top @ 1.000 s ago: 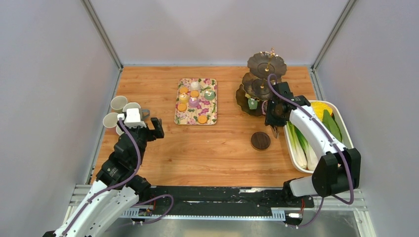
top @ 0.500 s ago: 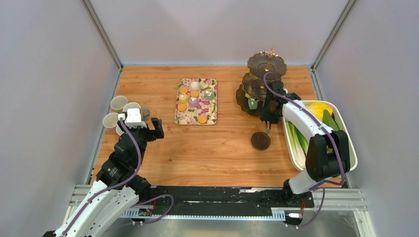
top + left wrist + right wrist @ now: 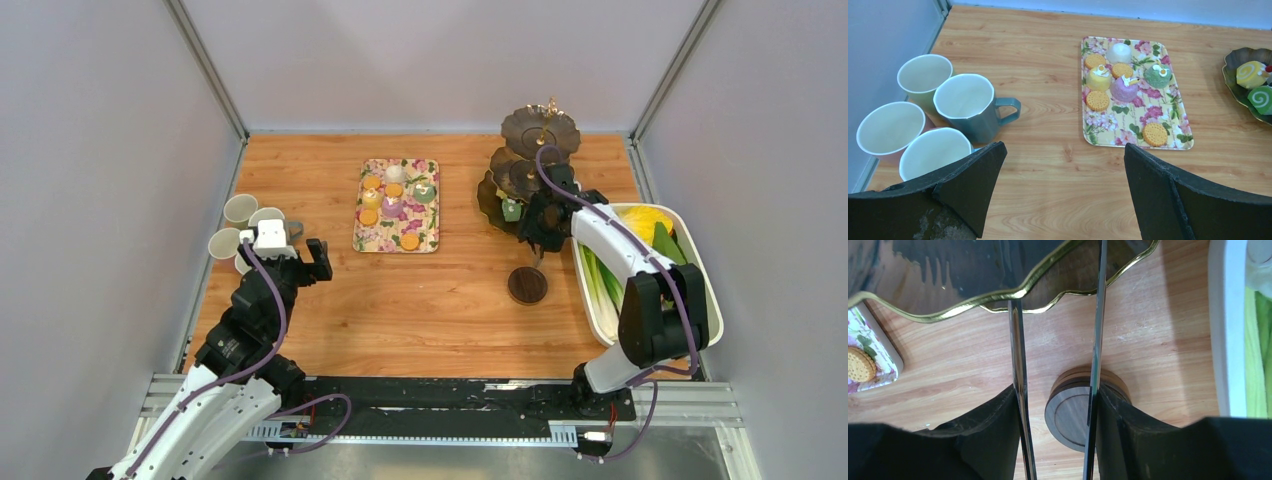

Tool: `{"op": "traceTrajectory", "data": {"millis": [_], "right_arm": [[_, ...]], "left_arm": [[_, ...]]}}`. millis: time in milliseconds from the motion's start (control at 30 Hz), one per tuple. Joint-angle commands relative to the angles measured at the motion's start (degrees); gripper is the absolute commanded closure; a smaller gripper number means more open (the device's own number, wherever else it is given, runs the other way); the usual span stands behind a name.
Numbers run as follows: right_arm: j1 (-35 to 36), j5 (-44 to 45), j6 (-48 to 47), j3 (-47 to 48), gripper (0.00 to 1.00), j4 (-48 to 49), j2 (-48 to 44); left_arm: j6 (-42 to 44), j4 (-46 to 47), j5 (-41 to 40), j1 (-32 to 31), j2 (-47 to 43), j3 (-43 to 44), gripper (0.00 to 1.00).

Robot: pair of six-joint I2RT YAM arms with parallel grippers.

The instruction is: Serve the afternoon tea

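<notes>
My right gripper (image 3: 541, 224) is at the lowest tier of the dark scalloped stand (image 3: 540, 131). Its fingers (image 3: 990, 430) press on the two arms of metal tongs (image 3: 1018, 365). The arms stand apart and reach over the gold-edged tier (image 3: 973, 270); their tips are out of view. A green roll (image 3: 511, 210) and a yellow roll (image 3: 1249, 74) lie on that tier. Several cakes (image 3: 1124, 88) and biscuits sit on the floral tray (image 3: 430, 243). Several mugs (image 3: 964, 98) stand at the left, just beyond my left gripper (image 3: 1063, 150), which is open with nothing in it.
A stack of dark round coasters (image 3: 527, 285) lies on the wood below the right gripper, also in the right wrist view (image 3: 1070, 412). The white tub (image 3: 600, 322) of vegetables stands at the right edge. Grey walls close in three sides.
The right arm has moved slightly down and left, still at the stand's lowest tier. The left arm has not moved.
</notes>
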Motion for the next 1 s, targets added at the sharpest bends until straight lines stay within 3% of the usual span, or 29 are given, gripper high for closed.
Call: {"op": "traceTrajectory", "data": {"millis": [0, 433, 767, 967], "right_arm": [[-0.3, -2.4, 1.2, -1.1, 0.47, 2.0, -2.6], [-0.2, -3.8, 0.1, -1.4, 0.47, 1.2, -7.9], [0.1, -4.0, -5.9, -1.6, 0.46, -8.7, -15.4], [4.7, -8.0, -9.4, -0.5, 0.47, -10.9, -19.2]], "left_arm": [[1.3, 2.6, 0.7, -0.1, 0.5, -0.4, 0.00], [1.1, 2.4, 1.1, -0.1, 0.4, -0.3, 0.00], [1.1, 2.4, 1.2, -0.1, 0.9, -0.2, 0.00], [1.1, 2.3, 1.1, -0.1, 1.2, -0.2, 0.00]]}}
